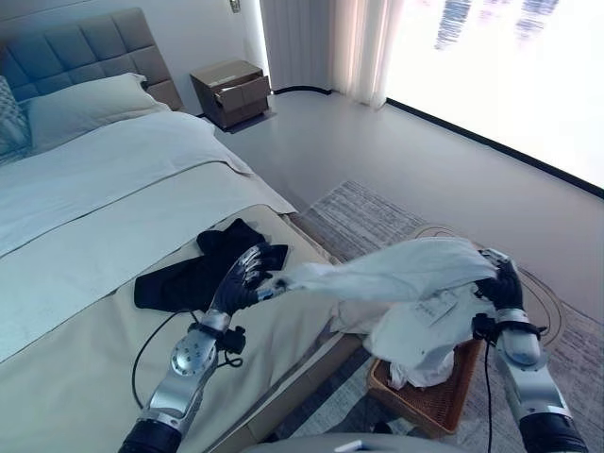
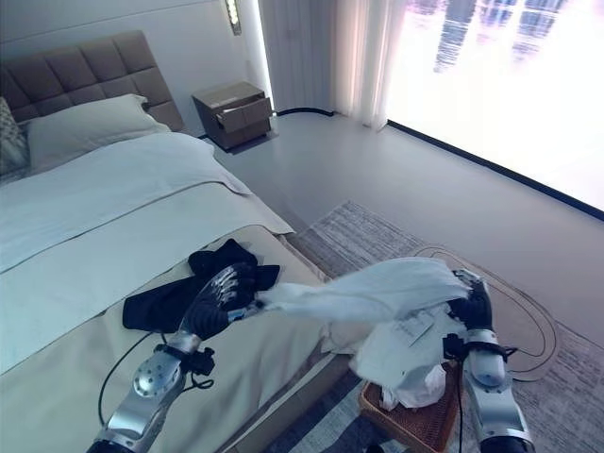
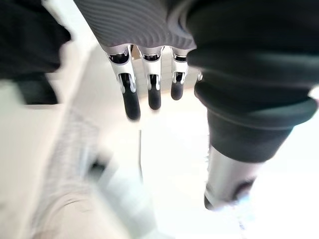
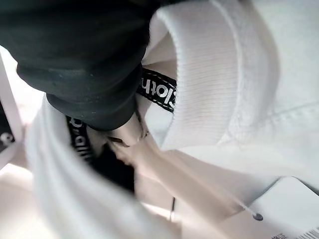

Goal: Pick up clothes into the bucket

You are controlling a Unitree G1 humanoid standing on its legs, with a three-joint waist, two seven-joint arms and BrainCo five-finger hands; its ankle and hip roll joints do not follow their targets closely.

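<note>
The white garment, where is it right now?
In the left eye view the white garment hangs from the right hand, its loose end toward the left hand at the bed's edge, over the wicker basket.

Up beyond my left hand (image 1: 241, 281) the bed (image 1: 113, 217) runs back to a pillow (image 1: 80, 104) against the padded headboard (image 1: 85, 47). Farther off past it, a nightstand (image 1: 233, 92) and a pale curtain (image 1: 326, 47). Under my right hand (image 1: 500, 283) lies a grey rug (image 1: 363, 219).
</note>
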